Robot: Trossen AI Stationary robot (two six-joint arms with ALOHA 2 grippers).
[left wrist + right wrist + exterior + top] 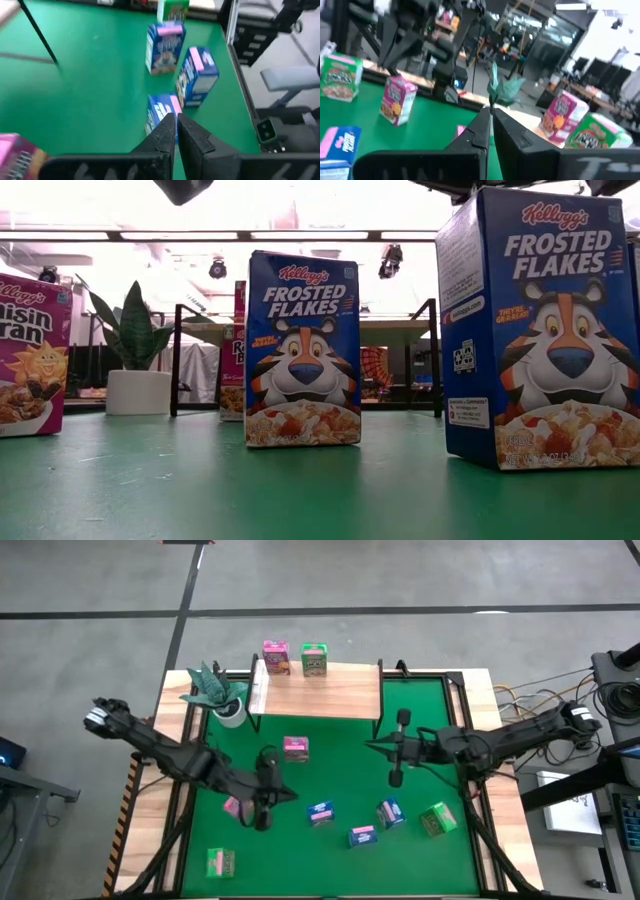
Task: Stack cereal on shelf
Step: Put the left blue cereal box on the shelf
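The light-wood shelf (318,692) stands at the far edge of the mat, with a pink cereal box (276,657) and a green one (314,659) standing on it. On the green mat are two pink boxes (295,748) (233,807), three blue boxes (321,814) (363,836) (390,812) and two green boxes (221,862) (437,819). My left gripper (173,131) is shut and empty above the mat, between the near pink box and the nearest blue box (160,112). My right gripper (490,120) is shut and empty over the mat's right half, pointing toward the table's left.
A potted plant (218,692) stands at the shelf's left end. Black frame rails (462,710) run along the mat's sides. In the low view two blue boxes (303,350) (545,330) stand upright close to the camera. Free mat lies between the shelf and the blue boxes.
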